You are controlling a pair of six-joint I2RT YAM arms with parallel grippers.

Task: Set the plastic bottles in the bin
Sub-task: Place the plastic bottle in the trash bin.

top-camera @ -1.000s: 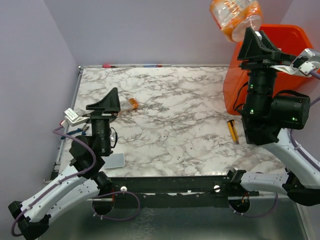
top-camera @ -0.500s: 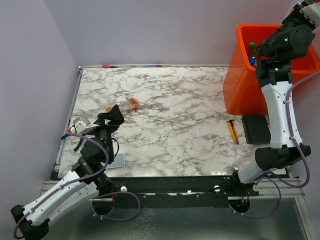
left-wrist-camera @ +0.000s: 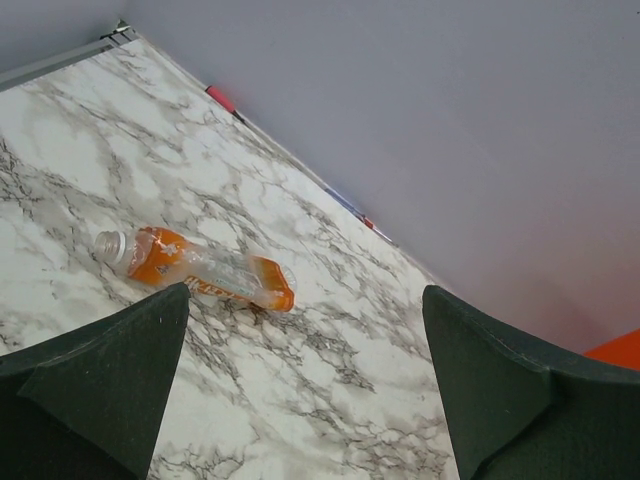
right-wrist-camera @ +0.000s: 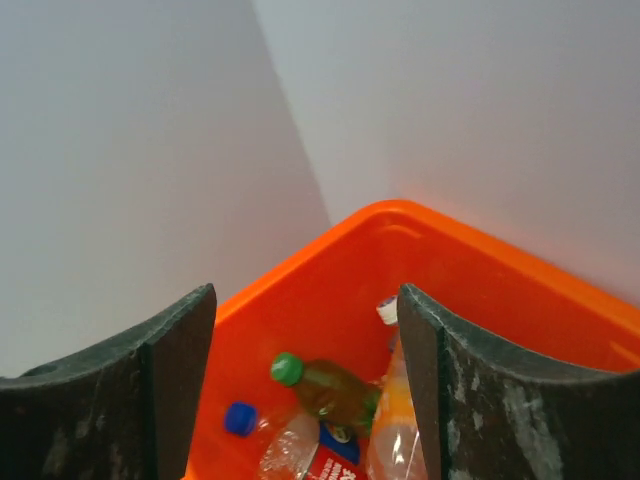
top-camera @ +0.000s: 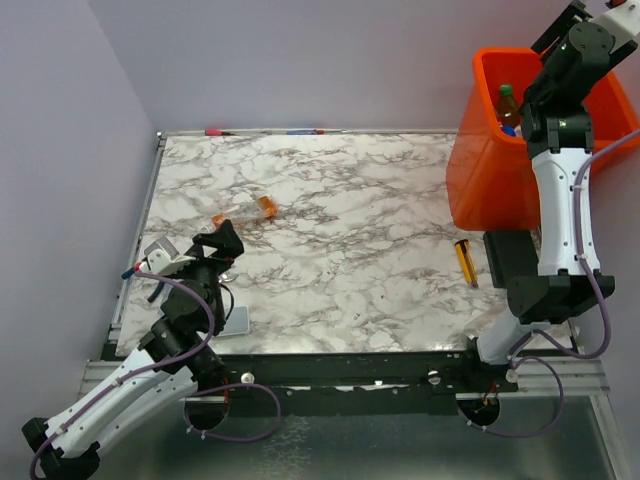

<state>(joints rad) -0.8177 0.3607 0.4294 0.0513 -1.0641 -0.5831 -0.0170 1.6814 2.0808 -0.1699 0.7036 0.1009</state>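
Right wrist view shows me the right pincer (right-wrist-camera: pixel 305 300) parted and empty above the bin (right-wrist-camera: pixel 500 280); left pincer (left-wrist-camera: pixel 307 295) spread wide, holding nothing.

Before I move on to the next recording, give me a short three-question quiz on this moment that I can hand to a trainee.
1. True or false: the right gripper hangs over the large orange translucent plastic bin with its jaws apart and nothing between them.
2. Where does the crushed orange plastic bottle in the left wrist view lie? A) on the white marble-patterned tabletop; B) inside the bin; C) on a grey pad.
3. What colour is the cap of the green plastic bottle lying in the bin?

Key: 1 true; 2 A; 3 green.
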